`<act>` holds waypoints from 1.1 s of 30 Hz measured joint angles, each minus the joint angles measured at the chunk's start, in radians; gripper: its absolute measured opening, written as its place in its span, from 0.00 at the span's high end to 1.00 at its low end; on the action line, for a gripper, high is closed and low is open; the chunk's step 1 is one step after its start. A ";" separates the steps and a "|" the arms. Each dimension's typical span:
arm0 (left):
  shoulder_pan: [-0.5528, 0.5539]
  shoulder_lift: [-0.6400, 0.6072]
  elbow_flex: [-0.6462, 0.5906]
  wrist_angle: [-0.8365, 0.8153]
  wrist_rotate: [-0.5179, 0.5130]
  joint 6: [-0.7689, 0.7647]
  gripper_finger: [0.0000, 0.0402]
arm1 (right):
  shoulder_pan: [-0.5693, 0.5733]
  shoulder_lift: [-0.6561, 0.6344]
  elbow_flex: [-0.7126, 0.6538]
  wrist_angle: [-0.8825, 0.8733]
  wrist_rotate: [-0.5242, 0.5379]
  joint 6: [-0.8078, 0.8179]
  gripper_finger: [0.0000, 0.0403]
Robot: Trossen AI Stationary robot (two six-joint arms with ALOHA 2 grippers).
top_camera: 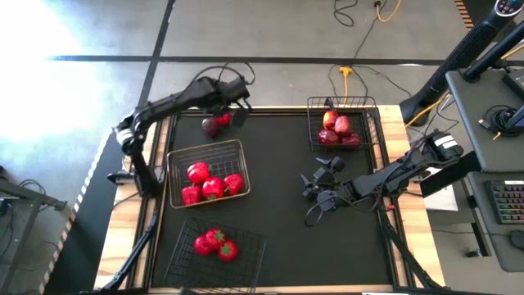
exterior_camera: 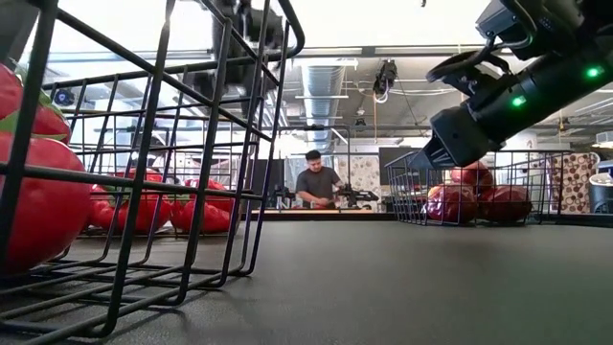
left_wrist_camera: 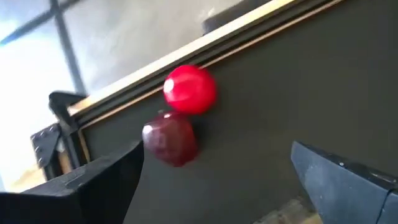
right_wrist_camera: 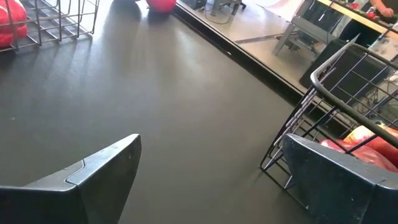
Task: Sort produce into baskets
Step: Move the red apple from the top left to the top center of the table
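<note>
Two loose pieces of produce lie on the black mat at the far left: a dark maroon apple (top_camera: 210, 125) (left_wrist_camera: 170, 138) and a bright red round one (top_camera: 223, 119) (left_wrist_camera: 189, 89), side by side. My left gripper (top_camera: 232, 113) (left_wrist_camera: 217, 149) hangs open just above and beside them, touching neither. Three wire baskets stand on the mat: one with peppers (top_camera: 205, 172), one with tomatoes (top_camera: 217, 250) at the near edge, and one with apples (top_camera: 342, 123) at the far right. My right gripper (top_camera: 311, 187) (right_wrist_camera: 211, 140) waits open over the mat, right of centre.
The table's wooden far rim (left_wrist_camera: 205, 50) runs close behind the two loose fruits. Bare mat (top_camera: 278, 213) lies between the baskets. The apple basket's wire corner (right_wrist_camera: 298, 124) stands close to my right gripper. A person (exterior_camera: 321, 182) works at a bench in the room beyond.
</note>
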 joint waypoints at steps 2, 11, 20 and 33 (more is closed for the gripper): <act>0.044 0.041 0.000 -0.013 0.005 0.001 0.03 | 0.000 0.000 -0.003 -0.001 0.000 0.000 0.05; 0.116 0.207 0.001 -0.024 0.055 0.173 0.03 | 0.000 0.000 -0.015 -0.001 -0.003 -0.021 0.05; 0.103 0.216 0.003 0.021 0.043 0.318 0.04 | -0.003 0.000 -0.029 -0.002 -0.007 -0.023 0.05; -0.001 0.159 -0.021 -0.073 -0.054 0.329 0.08 | -0.007 0.000 -0.039 0.000 -0.007 -0.016 0.05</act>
